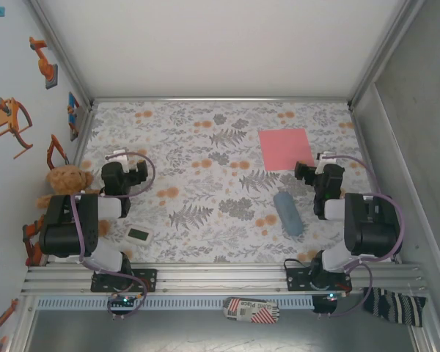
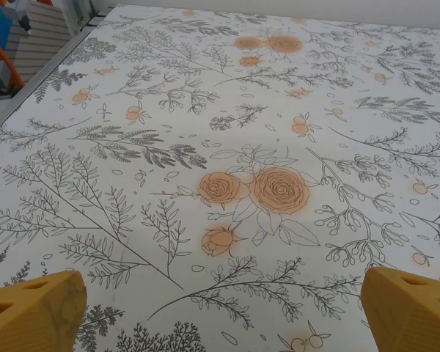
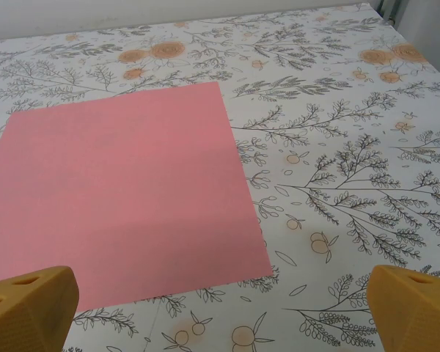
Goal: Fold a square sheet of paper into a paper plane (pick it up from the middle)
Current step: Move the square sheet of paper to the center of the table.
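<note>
The square sheet of paper (image 1: 287,148) is salmon pink and lies flat and unfolded on the floral table cover, right of centre toward the back. In the right wrist view the sheet (image 3: 125,191) spreads across the left half, its near edge just ahead of the fingers. My right gripper (image 1: 306,171) hangs open just in front of the sheet's near right corner, nothing between its yellow fingertips (image 3: 29,308). My left gripper (image 1: 132,170) is open over bare floral cover at the left, far from the sheet; its fingertips (image 2: 33,312) stand wide apart.
A grey-blue oblong pouch (image 1: 287,213) lies near the right arm, in front of the sheet. A small white device (image 1: 138,235) rests by the left arm's base, and a brown teddy bear (image 1: 62,180) sits at the left wall. Walls enclose the table on three sides.
</note>
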Controlling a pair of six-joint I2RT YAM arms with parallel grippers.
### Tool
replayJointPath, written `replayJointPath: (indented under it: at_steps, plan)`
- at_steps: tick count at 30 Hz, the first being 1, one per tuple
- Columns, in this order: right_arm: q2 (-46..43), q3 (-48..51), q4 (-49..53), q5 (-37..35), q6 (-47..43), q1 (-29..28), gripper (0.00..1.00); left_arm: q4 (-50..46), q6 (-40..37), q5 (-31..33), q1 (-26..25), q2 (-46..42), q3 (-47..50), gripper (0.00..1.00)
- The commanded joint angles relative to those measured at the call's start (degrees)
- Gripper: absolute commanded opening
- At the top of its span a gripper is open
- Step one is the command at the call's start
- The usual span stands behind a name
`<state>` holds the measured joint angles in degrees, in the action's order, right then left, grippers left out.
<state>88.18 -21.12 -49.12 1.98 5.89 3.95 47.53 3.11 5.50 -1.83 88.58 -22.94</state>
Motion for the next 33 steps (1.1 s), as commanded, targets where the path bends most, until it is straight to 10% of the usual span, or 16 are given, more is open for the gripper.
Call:
replayJointPath:
  at_steps: [1, 33]
  plan:
    - [0.24, -1.38, -0.43, 0.04, -1.13, 0.25, 0.99, 0.06, -0.88, -0.25, 0.16, -0.22, -0.63, 0.96]
    - [-5.93, -0.24, 2.49, -1.8, -0.55, 0.1, 0.99, -7.38, -0.84, 1.03, -0.17, -5.2, -2.7, 0.96]
